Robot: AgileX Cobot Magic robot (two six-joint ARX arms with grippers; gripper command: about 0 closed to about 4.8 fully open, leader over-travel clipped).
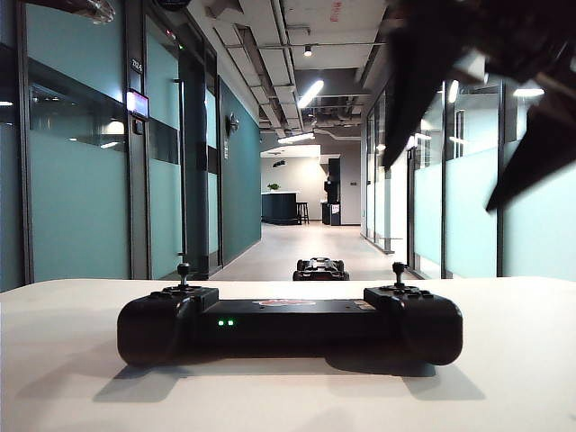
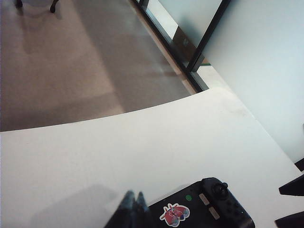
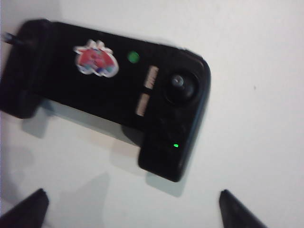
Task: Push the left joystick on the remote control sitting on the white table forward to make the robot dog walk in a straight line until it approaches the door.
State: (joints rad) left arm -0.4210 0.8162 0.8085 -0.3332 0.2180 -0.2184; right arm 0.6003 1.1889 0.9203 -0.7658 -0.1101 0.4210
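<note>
The black remote control (image 1: 288, 326) lies on the white table (image 1: 81, 378), two green lights on its near face. Its left joystick (image 1: 184, 271) stands upright and untouched. The robot dog (image 1: 320, 268) sits low on the corridor floor beyond the table's far edge. My right gripper (image 3: 133, 211) hangs open above the controller's right end (image 3: 175, 118), over bare table, and shows as dark blurred fingers (image 1: 423, 90) at the upper right of the exterior view. My left gripper (image 2: 134, 200) is shut and empty, its tips high above the table.
A long corridor (image 1: 297, 243) runs away past teal glass walls (image 1: 81, 180) on the left and frosted glass partitions (image 1: 468, 207) on the right. The right thumbstick (image 1: 398, 270) stands free. The table's far edge (image 2: 118, 114) curves above the floor.
</note>
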